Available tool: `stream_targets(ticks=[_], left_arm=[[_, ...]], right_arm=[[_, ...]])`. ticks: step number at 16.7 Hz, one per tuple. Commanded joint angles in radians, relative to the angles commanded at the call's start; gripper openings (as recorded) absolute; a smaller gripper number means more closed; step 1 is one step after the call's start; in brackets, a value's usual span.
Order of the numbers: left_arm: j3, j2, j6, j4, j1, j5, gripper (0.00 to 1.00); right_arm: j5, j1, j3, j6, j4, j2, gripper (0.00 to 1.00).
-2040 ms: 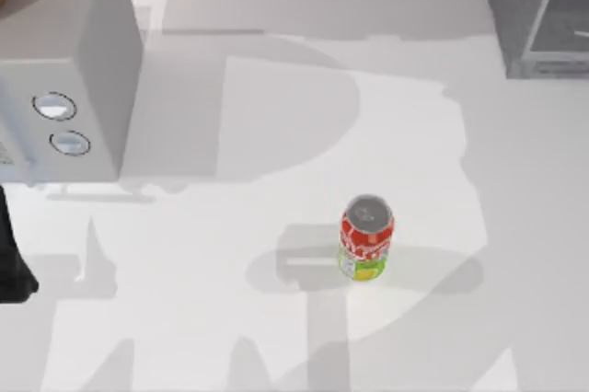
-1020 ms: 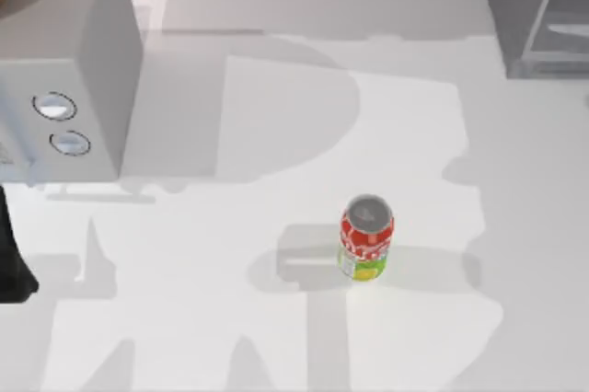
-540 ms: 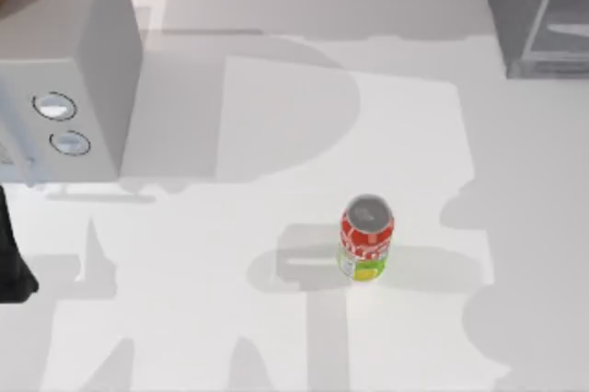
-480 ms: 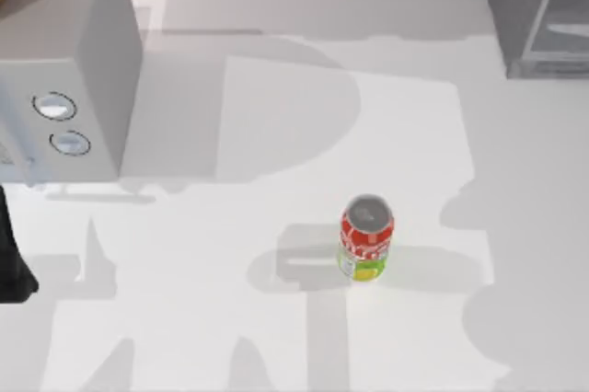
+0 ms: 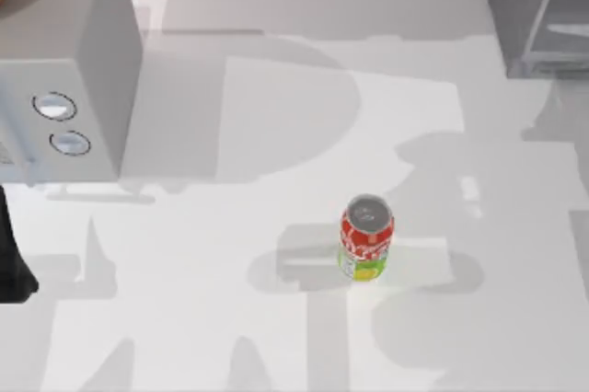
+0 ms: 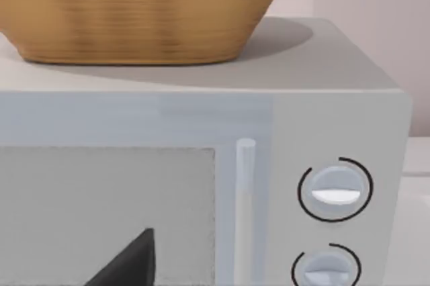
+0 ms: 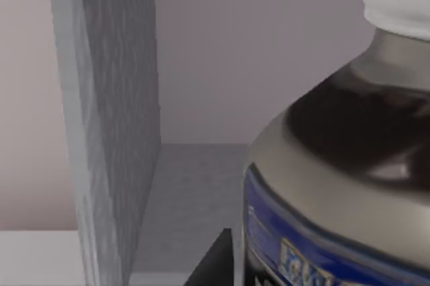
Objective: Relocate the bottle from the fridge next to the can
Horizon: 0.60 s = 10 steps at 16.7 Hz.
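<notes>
The can (image 5: 366,237) stands upright on the white table, right of centre, with a red patterned body, a yellow-green band and a silver top. The fridge (image 5: 537,11), a grey cabinet with a glassy panel, fills the table's far right corner. In the right wrist view the bottle (image 7: 349,185) looms very close, with dark liquid, a white cap and a blue label. My right gripper is shut on it, and one dark finger (image 7: 213,264) lies against its side. A grey fridge wall (image 7: 114,131) stands beside it. My left arm (image 5: 11,263) stays parked at the left edge.
A light-grey box with two round knobs (image 5: 64,70) stands at the far left, and a wicker basket (image 6: 141,11) sits on top of it. Arm shadows fall on the table to the right of the can.
The arm shadows on the table's right side have spread leftward toward the can. The can and the left arm have stayed put.
</notes>
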Motion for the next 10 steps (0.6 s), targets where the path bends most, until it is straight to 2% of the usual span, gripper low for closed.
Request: stream_targets(ticks=[6,8,10], left_arm=[[0.000,0.000,0.000,0.000,0.000,0.000,1.00],[0.000,0.000,0.000,0.000,0.000,0.000,1.00],[0.000,0.000,0.000,0.000,0.000,0.000,1.00]], right_arm=[[0.479,0.491,-0.253,-0.005,0.234,-0.007,0.00],[0.605,0.617,-0.330,-0.006,0.291,-0.021,0.00],[0.689,0.701,-0.389,-0.008,0.330,-0.037,0.00]])
